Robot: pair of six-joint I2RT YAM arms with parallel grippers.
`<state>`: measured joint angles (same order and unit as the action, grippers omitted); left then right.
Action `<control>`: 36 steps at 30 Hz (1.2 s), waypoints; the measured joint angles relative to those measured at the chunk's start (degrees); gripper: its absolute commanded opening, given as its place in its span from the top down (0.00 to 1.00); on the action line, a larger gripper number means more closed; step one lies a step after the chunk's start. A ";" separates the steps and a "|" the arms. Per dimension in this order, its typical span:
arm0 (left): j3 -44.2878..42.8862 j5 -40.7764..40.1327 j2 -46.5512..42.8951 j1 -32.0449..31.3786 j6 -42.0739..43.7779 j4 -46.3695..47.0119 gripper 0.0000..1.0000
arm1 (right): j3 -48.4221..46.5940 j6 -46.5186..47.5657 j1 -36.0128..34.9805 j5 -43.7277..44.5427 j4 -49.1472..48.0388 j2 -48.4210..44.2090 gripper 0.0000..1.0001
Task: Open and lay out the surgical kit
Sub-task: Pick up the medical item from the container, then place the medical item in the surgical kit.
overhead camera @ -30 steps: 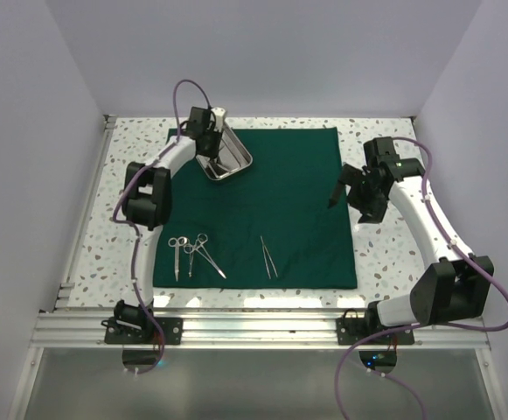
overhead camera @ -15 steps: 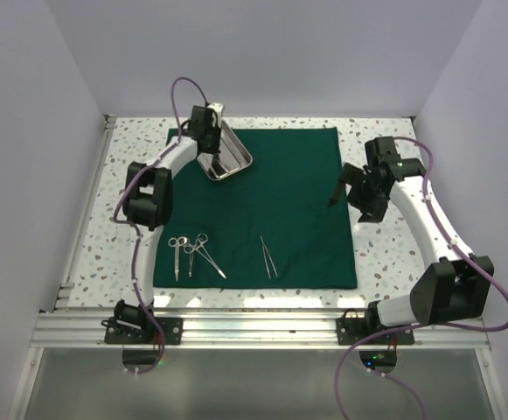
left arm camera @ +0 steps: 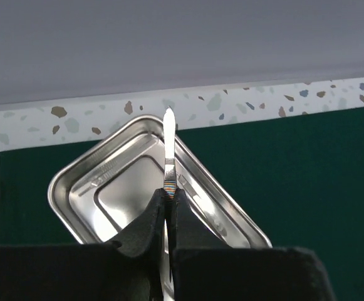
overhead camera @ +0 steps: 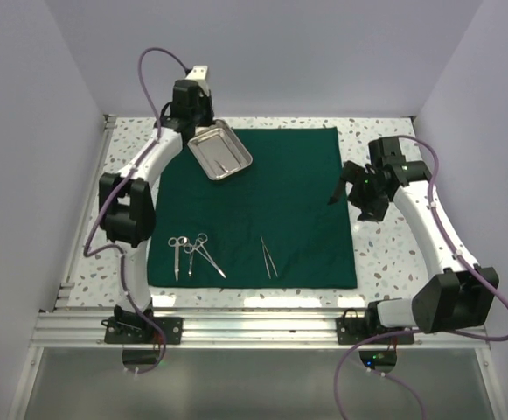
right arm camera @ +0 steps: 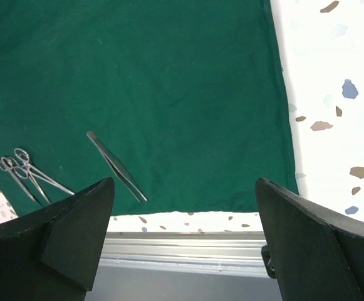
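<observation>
The surgical kit (overhead camera: 262, 201) lay unfolded mid-table, its dark green cloth drape (overhead camera: 297, 175) spread flat. At the drape's eleven o'clock corner sat the shiny rectangular steel tray (overhead camera: 220, 150). The left gripper (left arm camera: 168, 199) hung above it, fingers pinched tight on a thin pointed steel instrument (left arm camera: 169, 150) that stood clear of the tray. That instrument showed edge-on only, so its kind was hard to make out. From overhead the wrist hid both it and the fingers.

At seven o'clock on the drape lay the ring-handled steel scissors and forceps (overhead camera: 192, 255), close together, too small to count surely. The slim steel tweezers (overhead camera: 268, 256) lay at six o'clock, apart from them.

At the three o'clock edge the right gripper (overhead camera: 345, 188) hovered with its jaws spread wide, grasping nothing. Its wrist view cut off the tray.

The drape rested on a white speckled terrazzo table (overhead camera: 380, 262), with an aluminium rail (overhead camera: 262, 328) along the near edge. Plain pale grey walls (overhead camera: 271, 52) closed in three sides.
</observation>
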<state>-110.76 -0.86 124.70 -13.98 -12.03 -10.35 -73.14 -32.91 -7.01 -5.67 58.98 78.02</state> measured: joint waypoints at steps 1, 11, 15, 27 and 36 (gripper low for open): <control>2.40 0.59 -2.95 -0.15 -0.92 -0.35 1.00 | 0.00 0.00 0.00 -0.13 -0.11 -0.31 0.01; 41.53 1.86 -34.69 -14.67 -17.25 -3.89 1.00 | 3.78 -0.09 0.00 -5.07 -3.98 -3.34 0.02; 56.72 0.39 -40.13 -28.13 -29.86 0.04 1.00 | 6.32 -0.09 0.00 -7.04 -5.05 -5.64 0.02; 71.87 -15.13 -42.14 -45.13 -53.13 15.74 1.00 | 10.91 0.00 -1.81 -8.87 -5.31 -9.64 0.03; 72.91 -21.27 -40.11 -47.10 -57.86 15.41 1.00 | 11.50 0.44 -2.40 -8.81 -4.81 -11.08 0.02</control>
<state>-37.85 -22.13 84.60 -61.08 -69.89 5.06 -61.65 -32.47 -9.41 -14.48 54.17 66.94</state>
